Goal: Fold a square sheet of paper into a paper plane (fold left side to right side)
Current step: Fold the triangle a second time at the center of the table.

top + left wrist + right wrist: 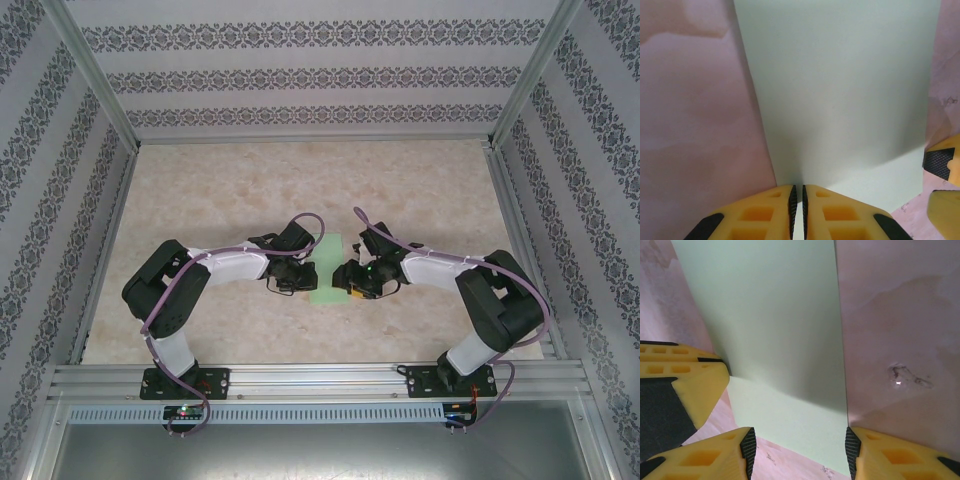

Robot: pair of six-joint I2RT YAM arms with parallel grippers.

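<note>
Square sheet of paper point(327, 288): pale green, it lay on the worktop point(220, 190) between the two arms, in the near half. Its left side was folded over to the right, leaving a flat, narrow rectangle.
Left tool point(798, 202): pressed together, fingertips down at the left edge of the folded sheet, just left of centre.
Right tool point(800, 450): spread, with its fingers straddling the flat right part of the sheet, low over it. Whether they touched it could not be told.
Step in hand: judged to be the left-to-right fold, with the left side already folded over. The flap was down and no crease was pressed.
Next move: likely called for pressing the crease to finish the fold. The right tool would need to steady the sheet or keep out of the way.
</note>
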